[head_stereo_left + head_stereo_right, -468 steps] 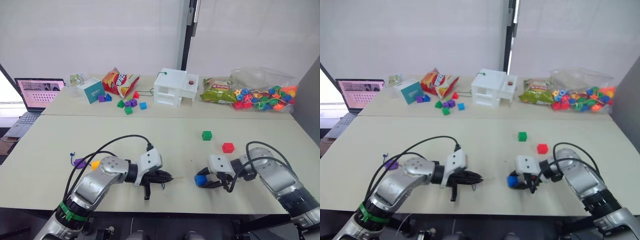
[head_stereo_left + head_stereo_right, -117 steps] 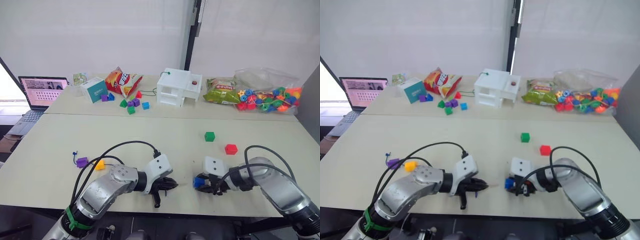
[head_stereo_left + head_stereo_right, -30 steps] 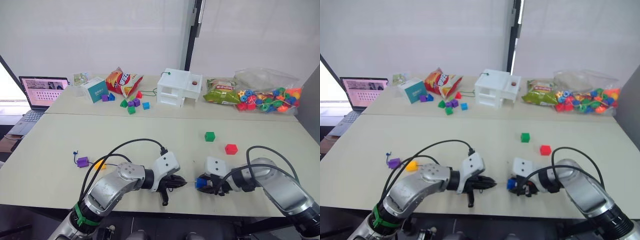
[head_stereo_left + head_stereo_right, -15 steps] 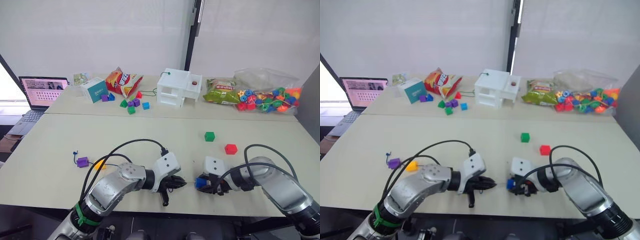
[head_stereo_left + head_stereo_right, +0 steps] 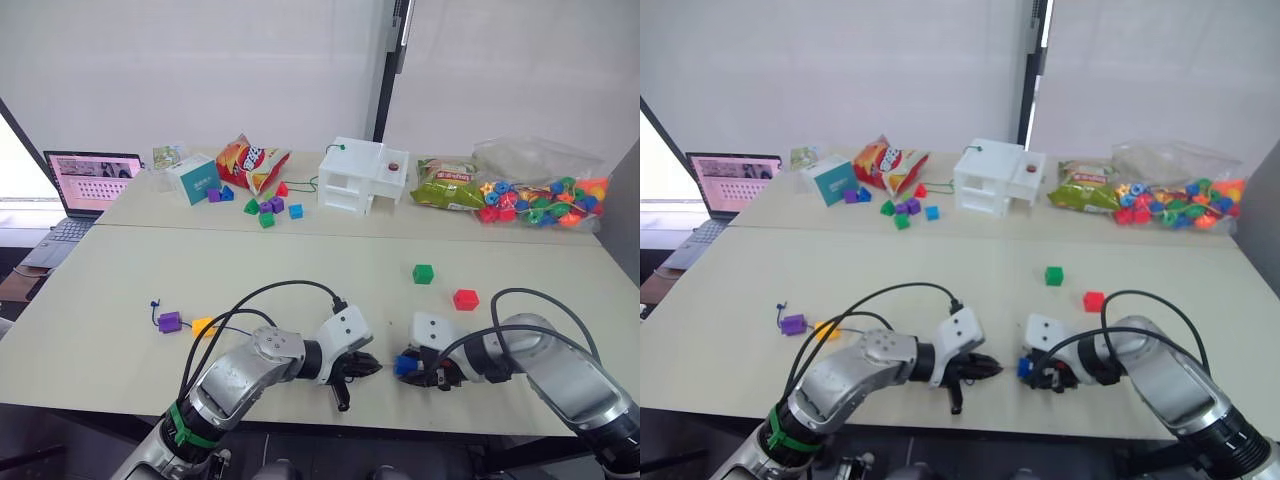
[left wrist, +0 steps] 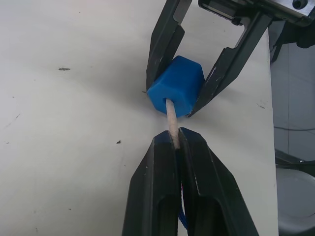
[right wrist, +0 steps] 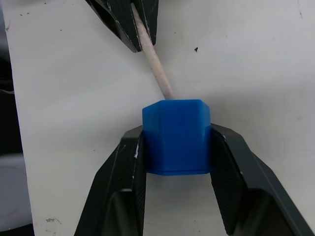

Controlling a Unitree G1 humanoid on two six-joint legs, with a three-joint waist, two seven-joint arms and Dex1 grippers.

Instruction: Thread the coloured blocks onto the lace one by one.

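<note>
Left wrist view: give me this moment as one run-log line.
left gripper: shut on lace tip | right gripper: shut on blue block | tip at block's hole | red block, green block: loose on table

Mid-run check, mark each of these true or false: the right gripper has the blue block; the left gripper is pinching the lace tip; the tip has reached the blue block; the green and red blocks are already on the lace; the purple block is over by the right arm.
1. The right gripper is shut on the blue block. True.
2. The left gripper pinches the lace's pale tip. True.
3. The tip meets the blue block's face. True.
4. The green block and red block are already threaded. False: both sit loose on the table.
5. The purple block lies by the right arm. False: it lies on the robot's left, beside the yellow-orange block.
</note>
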